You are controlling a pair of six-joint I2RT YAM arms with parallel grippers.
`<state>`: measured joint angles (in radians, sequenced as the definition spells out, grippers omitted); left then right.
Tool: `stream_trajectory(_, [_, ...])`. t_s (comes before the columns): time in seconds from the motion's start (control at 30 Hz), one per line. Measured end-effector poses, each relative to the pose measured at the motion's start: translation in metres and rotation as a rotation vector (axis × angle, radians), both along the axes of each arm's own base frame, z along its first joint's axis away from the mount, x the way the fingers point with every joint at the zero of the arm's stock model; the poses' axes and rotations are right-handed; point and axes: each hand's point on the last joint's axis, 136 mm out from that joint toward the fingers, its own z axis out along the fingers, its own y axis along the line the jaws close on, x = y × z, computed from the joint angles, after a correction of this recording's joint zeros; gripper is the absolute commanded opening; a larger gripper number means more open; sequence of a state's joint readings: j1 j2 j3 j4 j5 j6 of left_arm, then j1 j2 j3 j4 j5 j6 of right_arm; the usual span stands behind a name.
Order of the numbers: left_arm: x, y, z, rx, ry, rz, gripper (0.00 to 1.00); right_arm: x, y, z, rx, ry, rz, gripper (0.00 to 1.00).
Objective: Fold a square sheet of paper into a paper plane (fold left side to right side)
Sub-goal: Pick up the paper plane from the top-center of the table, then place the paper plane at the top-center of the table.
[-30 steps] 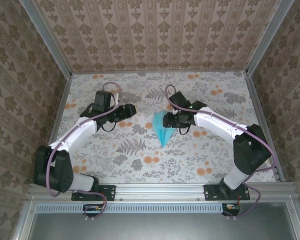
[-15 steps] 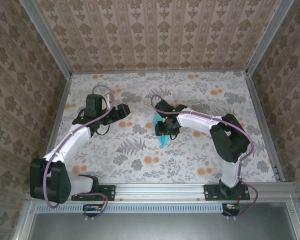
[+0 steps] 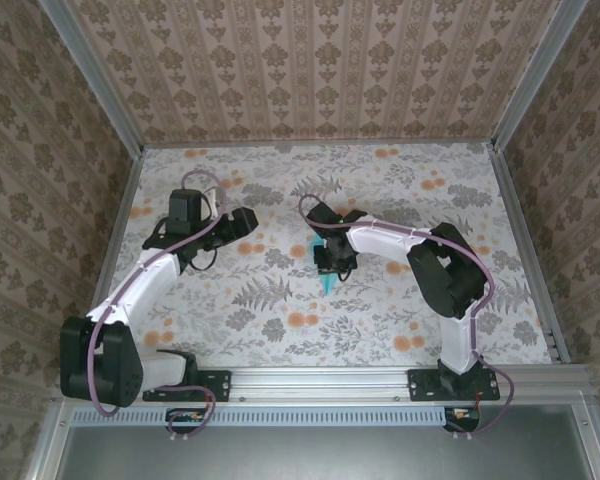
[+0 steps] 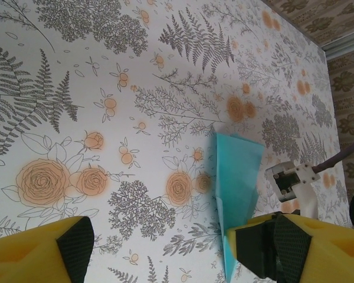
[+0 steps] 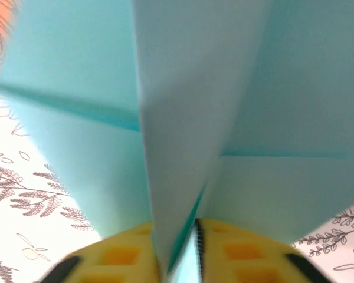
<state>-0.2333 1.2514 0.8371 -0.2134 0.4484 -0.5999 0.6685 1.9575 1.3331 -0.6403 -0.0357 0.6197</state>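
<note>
Floral table. Mid-table, the right arm reaches left with its elbow folded and its wrist tipped down over the paper plane. The left arm stretches toward the far-left side. The right gripper pinches the plane's raised centre fold. The left gripper gapes wide and empty, off to the plane's left.

Left claw spread wide; right claw pinched tight, arm outstretched.

Open table across upper right and lower centre of top view; blocked mid-frame by right arm over plane, at left by left arm.
</note>
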Motion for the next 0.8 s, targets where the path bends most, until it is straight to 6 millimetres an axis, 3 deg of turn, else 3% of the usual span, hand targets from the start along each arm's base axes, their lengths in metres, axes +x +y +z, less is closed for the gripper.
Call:
stream_trajectory(0.07, [0.0, 0.002, 0.002, 0.002, -0.009, 0.002, 0.88, 0.003, 0.001, 0.005, 0.002, -0.007, 0.0, 0.04])
stream_trajectory(0.27, [-0.003, 0.01, 0.018, 0.018, -0.069, -0.002, 1.0, 0.03, -0.001, 0.035, 0.023, -0.047, -0.023, 0.03])
stream_trajectory(0.43, [-0.009, 0.016, 0.031, 0.039, -0.119, -0.005, 1.0, 0.089, -0.016, 0.059, 0.013, -0.107, -0.066, 0.04])
stream_trajectory(0.6, [-0.013, 0.02, 0.051, 0.045, -0.195, 0.001, 1.0, 0.133, -0.035, 0.05, -0.034, -0.11, -0.099, 0.04])
stream_trajectory(0.8, [-0.018, 0.024, 0.055, 0.058, -0.206, -0.001, 1.0, 0.154, -0.049, 0.031, -0.085, -0.069, -0.112, 0.08])
